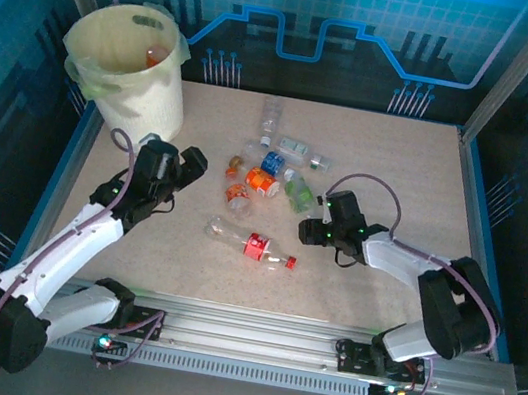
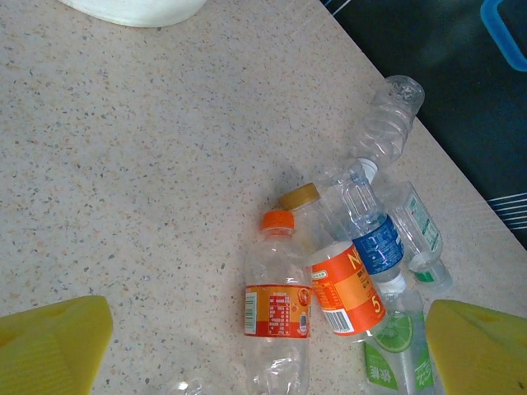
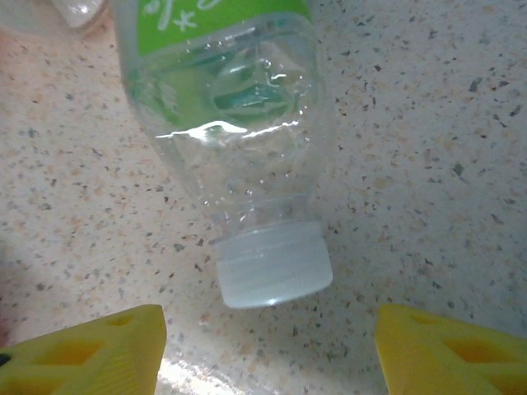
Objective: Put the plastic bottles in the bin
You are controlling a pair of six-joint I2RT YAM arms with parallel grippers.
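Several plastic bottles [image 1: 266, 173] lie clustered mid-table; the cream bin [image 1: 149, 97] stands far left with a bottle inside. My left gripper [image 1: 196, 164] hovers open between bin and cluster. In the left wrist view its yellow fingers [image 2: 49, 346] straddle, from above, an orange-capped bottle [image 2: 278, 313] lying beside an orange-labelled one [image 2: 346, 288] and a blue-labelled one [image 2: 377, 245]. My right gripper [image 3: 272, 354] sits low on the table, open, both fingers [image 3: 90, 354] apart. The white cap [image 3: 272, 263] of a green-labelled bottle [image 3: 222, 90] lies just ahead of them, untouched.
A red-labelled bottle [image 1: 254, 246] lies alone nearer the arms. A clear crushed bottle [image 1: 273, 113] and small ones [image 1: 297, 149] lie toward the far edge. The table's blue raised rim [image 1: 464, 180] borders the right side. Speckled tabletop [image 1: 400, 170] stretches right of the cluster.
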